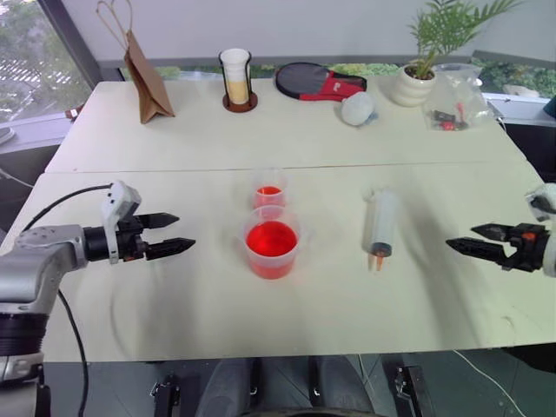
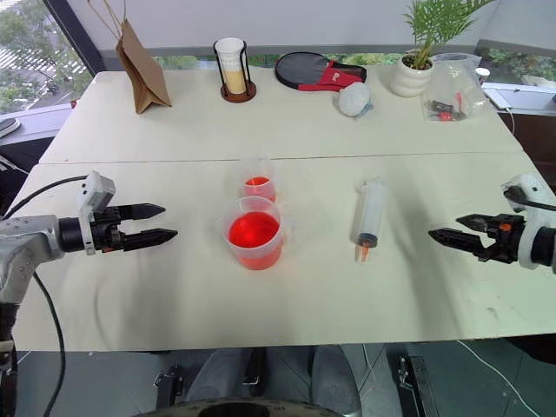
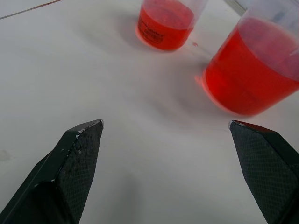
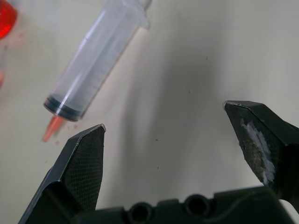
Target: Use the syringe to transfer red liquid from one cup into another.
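Syringe (image 1: 381,223) flat betw cup (image 1: 272,242) & right fingers (image 1: 465,247)

The big cup (image 1: 272,246) of red liquid (image 1: 271,238) stands mid-counter (image 1: 191,295). The small cup (image 1: 269,193) sits just behind it. The syringe (image 1: 380,226) lies to its right. Both hands (image 1: 176,234) (image 1: 466,241) are wide open, well apart from it.

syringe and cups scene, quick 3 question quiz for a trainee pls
1. True or false: the right gripper holds the syringe.
2. Which cup holds more red liquid: A the wide cup, B the narrow cup?
3. The syringe's orange tip points toward which table edge?

Key: 1 false, it lies on the table, both grippers open, left gripper too. 2 A. 3 the near edge, toward the robot.
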Controlling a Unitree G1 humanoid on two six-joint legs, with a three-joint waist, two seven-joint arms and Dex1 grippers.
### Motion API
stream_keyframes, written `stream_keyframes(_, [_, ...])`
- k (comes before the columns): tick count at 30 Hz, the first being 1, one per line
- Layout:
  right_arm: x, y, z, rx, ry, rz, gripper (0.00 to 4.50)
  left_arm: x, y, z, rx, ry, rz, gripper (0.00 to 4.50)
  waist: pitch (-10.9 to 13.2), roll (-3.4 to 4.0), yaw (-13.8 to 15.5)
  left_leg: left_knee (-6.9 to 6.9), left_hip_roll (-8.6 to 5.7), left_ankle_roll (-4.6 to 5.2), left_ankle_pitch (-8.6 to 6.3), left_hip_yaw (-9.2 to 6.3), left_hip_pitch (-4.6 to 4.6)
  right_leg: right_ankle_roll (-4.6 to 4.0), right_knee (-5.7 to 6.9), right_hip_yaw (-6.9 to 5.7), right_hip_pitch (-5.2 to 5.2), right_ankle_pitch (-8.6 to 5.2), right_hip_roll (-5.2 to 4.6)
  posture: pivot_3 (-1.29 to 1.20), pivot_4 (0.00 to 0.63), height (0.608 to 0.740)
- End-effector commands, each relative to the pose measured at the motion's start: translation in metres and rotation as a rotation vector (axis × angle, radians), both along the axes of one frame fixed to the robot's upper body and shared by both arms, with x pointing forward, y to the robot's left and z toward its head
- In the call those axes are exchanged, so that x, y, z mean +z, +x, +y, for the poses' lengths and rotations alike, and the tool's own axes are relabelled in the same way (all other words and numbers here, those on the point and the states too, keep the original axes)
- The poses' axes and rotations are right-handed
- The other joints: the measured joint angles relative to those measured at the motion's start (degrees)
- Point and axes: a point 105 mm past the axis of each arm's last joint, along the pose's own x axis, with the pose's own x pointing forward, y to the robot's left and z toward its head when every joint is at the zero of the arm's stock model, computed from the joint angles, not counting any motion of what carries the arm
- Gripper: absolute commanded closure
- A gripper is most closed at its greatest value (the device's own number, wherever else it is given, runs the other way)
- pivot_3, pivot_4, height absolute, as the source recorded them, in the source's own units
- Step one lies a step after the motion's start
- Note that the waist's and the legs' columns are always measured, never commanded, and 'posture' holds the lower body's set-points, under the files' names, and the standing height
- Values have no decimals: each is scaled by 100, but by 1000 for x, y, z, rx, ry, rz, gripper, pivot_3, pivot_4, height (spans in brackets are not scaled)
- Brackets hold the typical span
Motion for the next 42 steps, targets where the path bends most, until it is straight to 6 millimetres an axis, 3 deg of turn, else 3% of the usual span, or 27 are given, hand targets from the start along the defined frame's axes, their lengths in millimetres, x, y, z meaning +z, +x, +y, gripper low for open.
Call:
stream_keyframes(1, [13,4,-1,-10,-40,-79,0,11,3,0,6,16,-65,58,0,0,-1,0,0,0,0,0,0,0,0,0,0,0,0,0,150,740])
stream_keyframes(5, [16,15,-7,-80,-30,-110,0,11,2,-1,10,6,-71,58,0,1,-9,1,0,0,0,0,0,0,0,0,1,0,1,0,150,740])
stream_keyframes(9, [12,14,-6,-91,-1,-32,0,12,1,-2,15,-4,-75,58,0,1,-6,1,0,-1,1,0,0,0,1,0,-1,0,1,0,150,740])
stream_keyframes(15, [24,30,-7,-102,-63,-101,0,13,4,-2,24,10,-94,58,0,1,-6,3,0,-1,1,1,0,0,1,0,0,0,1,0,150,740])
stream_keyframes(19, [40,41,-4,-101,-98,-108,0,23,8,-5,-8,-12,-114,58,0,1,-12,3,0,-1,1,1,0,0,1,-1,0,0,1,0,150,740])
stream_keyframes(25, [64,54,16,-139,-12,48,0,47,16,-17,-116,38,-169,58,1,2,-20,4,0,-3,2,1,-3,-1,3,-1,-7,0,1,0,150,740])
stream_keyframes(33, [46,77,53,-178,51,342,0,81,28,-52,-310,69,-276,58,-1,3,-28,6,-6,-7,5,2,-49,1,2,-2,-49,2,2,0,150,740])
stream_keyframes(37, [42,86,72,-165,91,435,0,77,23,-66,-348,33,-280,58,0,3,-22,20,-11,-51,35,10,-112,5,33,-3,-121,4,4,0,150,740])
stream_keyframes(42, [35,93,82,-158,57,496,0,66,8,-78,-356,0,-276,58,1,1,-22,33,-11,-51,36,17,-116,5,90,-6,-141,4,6,0,150,740])
